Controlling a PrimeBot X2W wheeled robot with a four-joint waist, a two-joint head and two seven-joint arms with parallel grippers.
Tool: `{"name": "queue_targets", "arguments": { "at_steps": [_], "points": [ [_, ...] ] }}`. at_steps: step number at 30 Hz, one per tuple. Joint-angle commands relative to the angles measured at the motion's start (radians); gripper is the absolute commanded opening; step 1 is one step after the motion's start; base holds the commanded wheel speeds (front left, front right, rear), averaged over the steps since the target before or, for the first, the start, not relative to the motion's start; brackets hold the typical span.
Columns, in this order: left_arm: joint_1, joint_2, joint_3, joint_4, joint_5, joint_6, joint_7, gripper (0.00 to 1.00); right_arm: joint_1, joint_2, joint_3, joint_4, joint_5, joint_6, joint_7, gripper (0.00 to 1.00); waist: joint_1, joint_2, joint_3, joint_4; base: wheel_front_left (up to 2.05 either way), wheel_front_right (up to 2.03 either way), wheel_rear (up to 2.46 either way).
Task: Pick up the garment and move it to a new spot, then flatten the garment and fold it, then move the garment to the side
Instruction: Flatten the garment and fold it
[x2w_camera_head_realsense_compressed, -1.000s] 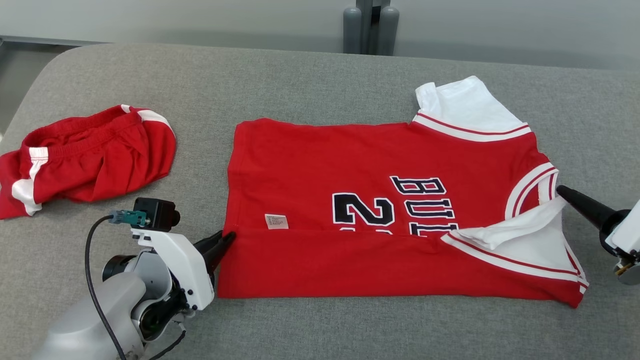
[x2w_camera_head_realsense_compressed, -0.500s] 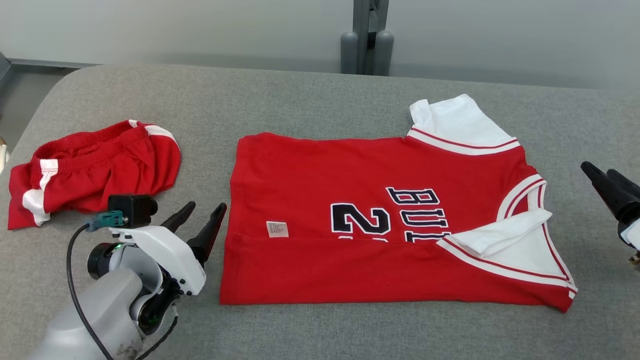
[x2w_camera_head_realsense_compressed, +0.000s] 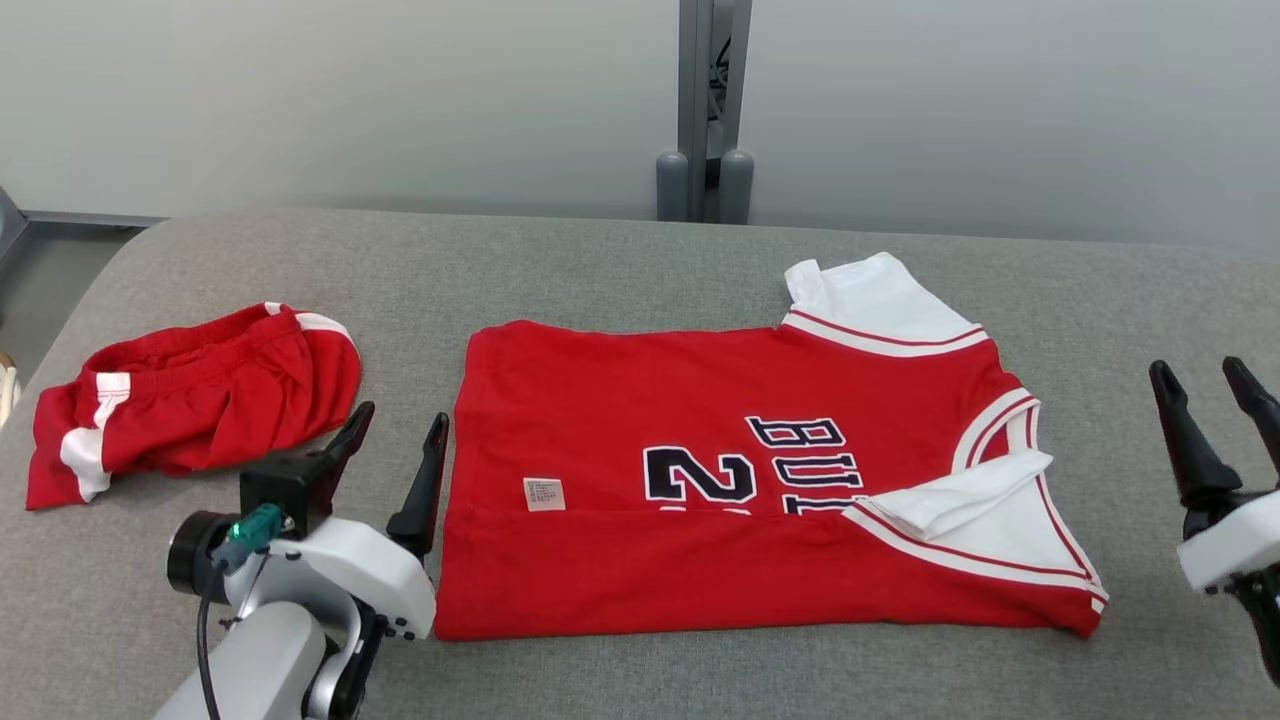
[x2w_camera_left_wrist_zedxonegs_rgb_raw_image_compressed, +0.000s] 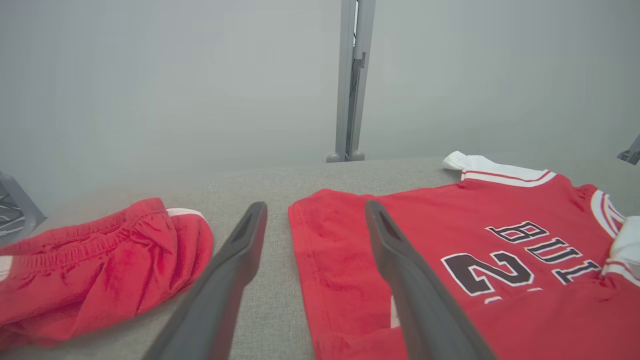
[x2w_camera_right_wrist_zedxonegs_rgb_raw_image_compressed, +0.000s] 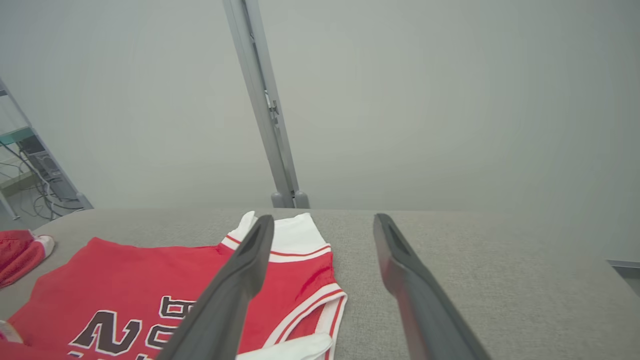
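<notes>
My left claw (x2w_camera_head_realsense_compressed: 400, 415) and right claw (x2w_camera_head_realsense_compressed: 1195, 367) gape empty beside the jersey (x2w_camera_head_realsense_compressed: 720, 480), which looks light and limp, best pinched at its far hem and sleeve corners.

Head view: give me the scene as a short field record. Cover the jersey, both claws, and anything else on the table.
jersey: red, lying flat on the grey table, near edge folded over onto the number
white sleeve: near one, folded in on top of the red
left claw: open, holding nothing, beside the jersey's hem end
right claw: open, holding nothing, off the jersey past its collar end
shorts: red, crumpled, toward the table's left end
fold stage: one lengthwise fold laid, jersey not yet moved aside
</notes>
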Motion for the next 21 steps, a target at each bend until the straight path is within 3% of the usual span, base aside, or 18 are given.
{"name": "queue_targets", "arguments": {
  "at_steps": [1, 6, 10, 16, 21],
  "points": [
    [0.046, -0.019, 0.051, -0.03, 0.053, 0.016, -0.004, 1.0, 0.069, 0.064, -0.085, -0.038, -0.1, 0.0, -0.003, 1.0, 0.0, 0.0, -0.012, -0.001, 0.0, 0.0, 0.0],
    [0.175, -0.077, 0.198, -0.104, 0.205, 0.016, -0.004, 1.0, 0.224, 0.238, -0.302, -0.137, -0.333, 0.0, -0.004, 1.0, 0.0, 0.0, -0.034, -0.002, 0.0, 0.0, 0.0],
    [0.267, -0.133, 0.298, -0.123, 0.291, -0.008, -0.004, 1.0, 0.298, 0.344, -0.393, -0.153, -0.412, 0.0, -0.004, 1.0, 0.0, 0.0, -0.038, -0.006, 0.0, 0.0, 0.0],
    [0.345, -0.216, 0.4, -0.012, 0.339, -0.067, -0.004, 1.0, 0.325, 0.406, -0.421, -0.077, -0.422, 0.0, -0.004, 1.0, 0.0, 0.0, -0.038, -0.021, 0.0, 0.0, 0.0],
    [0.343, -0.247, 0.417, 0.129, 0.342, -0.099, -0.004, 1.0, 0.304, 0.416, -0.41, 0.01, -0.399, 0.0, -0.004, 1.0, 0.0, 0.0, -0.039, -0.028, 0.0, 0.0, 0.0]
  ]
}}
